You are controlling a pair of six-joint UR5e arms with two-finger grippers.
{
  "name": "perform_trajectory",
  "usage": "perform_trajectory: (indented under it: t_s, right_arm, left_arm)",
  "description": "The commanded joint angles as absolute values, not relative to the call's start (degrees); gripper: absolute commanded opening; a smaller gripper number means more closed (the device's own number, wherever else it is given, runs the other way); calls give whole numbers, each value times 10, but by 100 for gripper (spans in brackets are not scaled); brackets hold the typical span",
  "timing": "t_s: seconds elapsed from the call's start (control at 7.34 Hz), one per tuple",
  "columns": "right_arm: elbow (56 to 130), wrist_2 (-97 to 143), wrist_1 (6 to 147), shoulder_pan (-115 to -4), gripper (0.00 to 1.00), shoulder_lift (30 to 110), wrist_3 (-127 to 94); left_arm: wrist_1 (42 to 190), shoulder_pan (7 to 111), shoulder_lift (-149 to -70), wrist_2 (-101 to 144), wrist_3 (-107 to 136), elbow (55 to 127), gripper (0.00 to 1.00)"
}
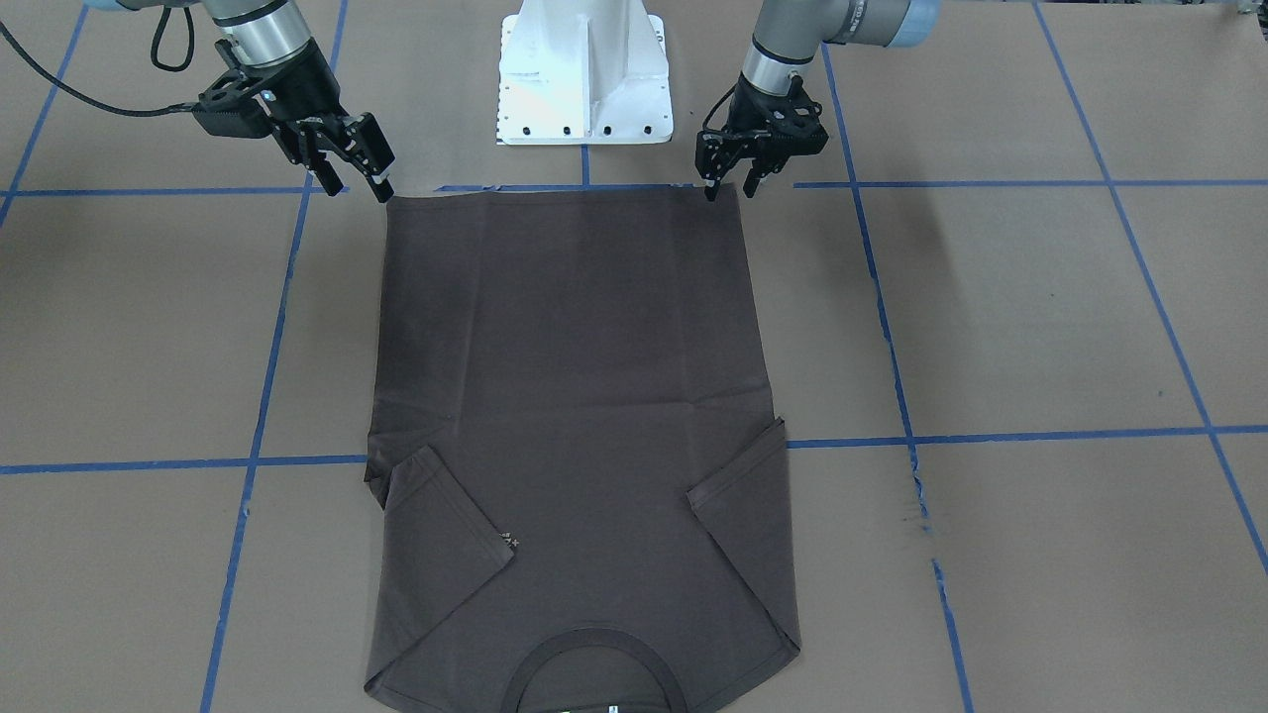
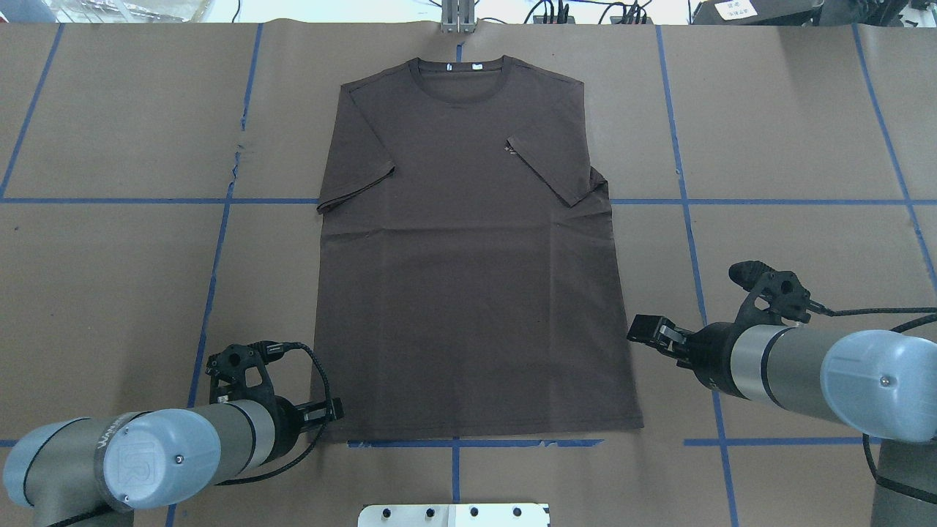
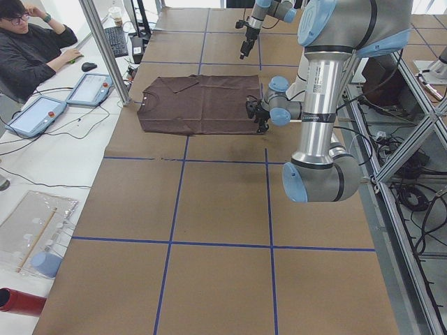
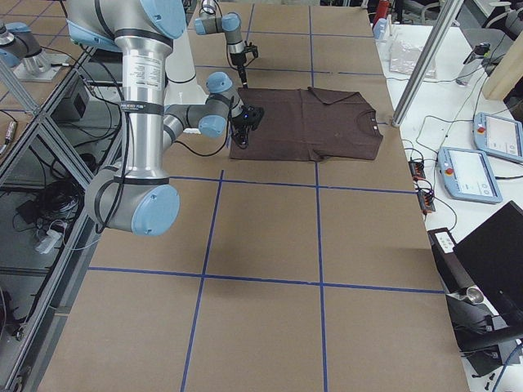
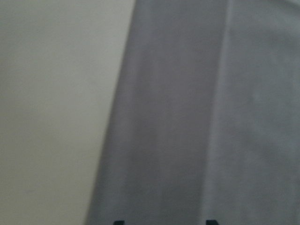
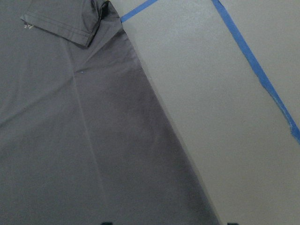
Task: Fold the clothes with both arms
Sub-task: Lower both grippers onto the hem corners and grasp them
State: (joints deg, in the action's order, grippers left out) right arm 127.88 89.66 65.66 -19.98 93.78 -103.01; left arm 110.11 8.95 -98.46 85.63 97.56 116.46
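1. On the brown-papered table [image 2: 110, 293] the T-shirt [image 2: 468, 307] lies flat, its collar [image 2: 459, 75] away from the robot and both sleeves folded in over the body.
2. The left gripper [image 1: 730, 188] sits low at one hem corner, fingers apart.
3. The right gripper [image 1: 359, 188] is by the opposite hem corner, fingers also apart.
4. The white pedestal base [image 1: 584, 79] stands just past the hem, among blue tape lines [image 2: 146, 200].

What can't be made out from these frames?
T-shirt chest logo: too small to read in the overhead and right wrist views.
The collar: cut by the front-facing view's bottom edge.
Whether left gripper touches hem: left wrist view blurred; left arm hides the jaws overhead.
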Motion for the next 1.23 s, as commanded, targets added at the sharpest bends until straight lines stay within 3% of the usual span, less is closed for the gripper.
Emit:
perform_trajectory:
  t_s: [0.0,0.68,0.82,1.09]
  right_arm:
    - [1279,896,657,-200,86,938,-1030]
    - [1280,896,657,-200,86,938,-1030]
    - [1280,896,657,-200,86,938,-1030]
    - [1280,896,657,-200,86,938,-1029]
  left_arm:
    - [1100,74,-982,856,981,1164,61]
    - [1099,64,-982,856,982,1158,52]
    - [1099,64,-983,857,983,1158,42]
    - [1099,63,-981,857,991,1157,36]
